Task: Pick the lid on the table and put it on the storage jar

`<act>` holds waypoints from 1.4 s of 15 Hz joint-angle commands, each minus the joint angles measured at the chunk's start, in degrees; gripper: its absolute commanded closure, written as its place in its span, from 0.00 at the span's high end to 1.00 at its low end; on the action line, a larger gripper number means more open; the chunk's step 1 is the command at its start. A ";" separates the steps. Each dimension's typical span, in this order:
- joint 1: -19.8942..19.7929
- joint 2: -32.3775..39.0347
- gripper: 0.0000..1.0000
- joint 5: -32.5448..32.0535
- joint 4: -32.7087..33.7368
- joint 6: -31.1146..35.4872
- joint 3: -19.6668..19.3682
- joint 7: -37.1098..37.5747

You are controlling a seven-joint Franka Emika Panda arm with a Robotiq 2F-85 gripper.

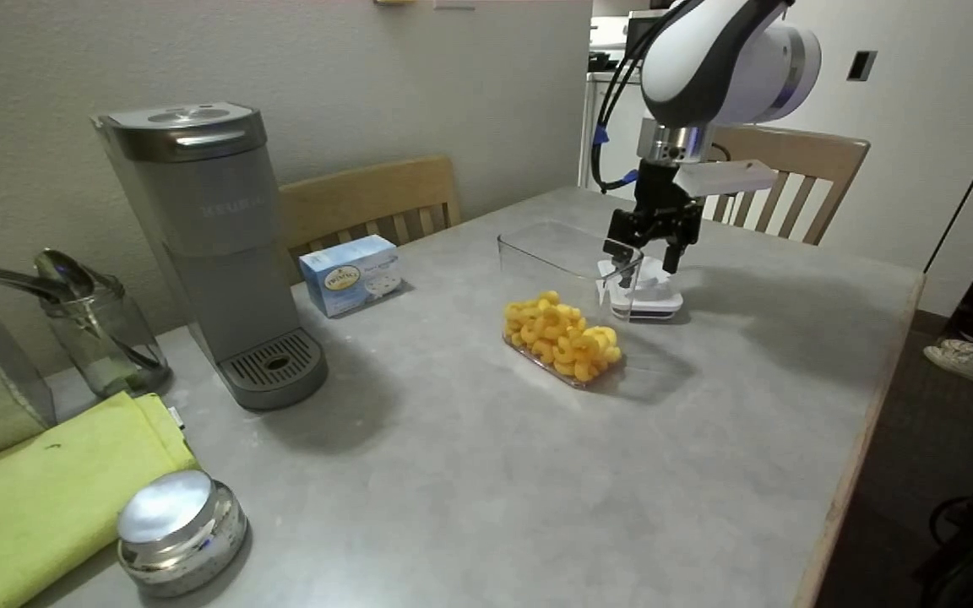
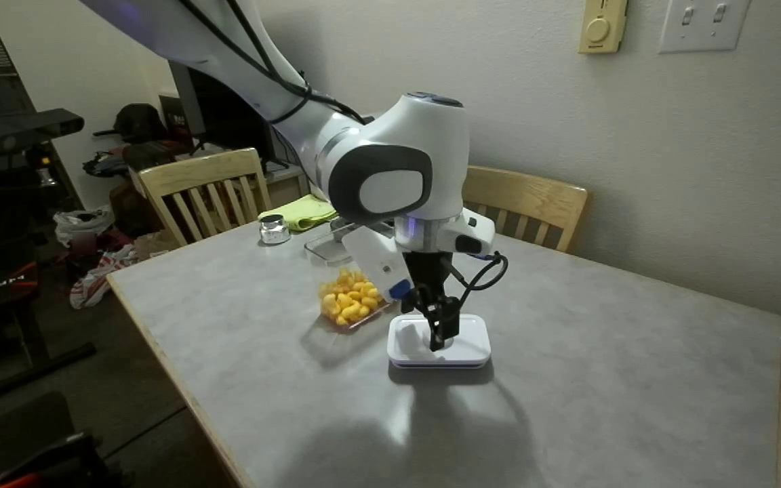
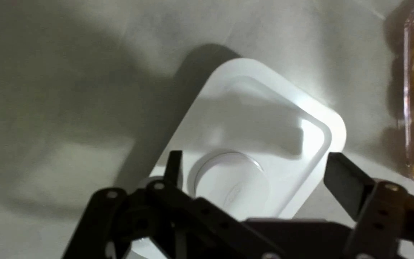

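Right now the hand (image 3: 255, 163) is spread wide with nothing clamped in it, fingers (image 3: 347, 181) parted so the round button (image 3: 230, 185) of the lid (image 3: 246, 115) shows between them in the wrist view. The white plastic lid lies flat right under the hand on the grey surface (image 2: 607, 379); can't tell if the fingertips actually touch it. My read is this is the pick-up step, just before the grab. Next I'd line up over that button, close evenly and lift straight, since a lopsided grip would probably tip it. Near the hand stands the clear storage jar (image 1: 537, 274), open on top, yellow-orange pasta (image 1: 562, 338) in the bottom. Its walls look tall compared to the lid, so imo the carry needs enough height to clear the rim, maybe plus some wrist turn to match corners. Further out from the hand there's a Twinings tea box (image 1: 351, 276), then the Keurig coffee machine (image 1: 233, 245), and well away a yellow-green cloth (image 1: 73, 498).
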 commanded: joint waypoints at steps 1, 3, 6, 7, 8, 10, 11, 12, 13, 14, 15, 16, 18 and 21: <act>0.28 0.03 1.00 0.26 0.10 -0.13 -0.35 -0.25; 0.04 0.55 1.00 0.05 0.32 0.83 -0.08 -1.53; -0.08 1.78 1.00 0.33 1.42 3.07 0.13 -1.72; -0.20 2.08 1.00 0.43 1.78 3.57 0.28 -1.88; -0.28 2.37 1.00 0.51 2.14 4.15 0.40 -1.91; -0.34 2.99 1.00 0.49 2.97 4.62 0.44 -1.76; -0.41 3.40 1.00 0.50 3.40 4.81 0.47 -1.76; -0.48 3.75 1.00 0.52 3.80 4.71 0.46 -1.67; -0.49 4.07 1.00 0.49 4.14 4.82 0.38 -1.51; -0.57 4.40 1.00 0.49 4.54 4.81 0.36 -1.46; -0.65 4.73 1.00 0.52 4.96 4.87 0.37 -1.44; -0.73 4.99 1.00 0.58 5.31 4.83 0.36 -1.31; -0.82 5.36 1.00 0.57 5.91 4.83 0.25 -1.11; -1.02 5.85 0.66 0.64 6.68 4.84 0.13 -0.86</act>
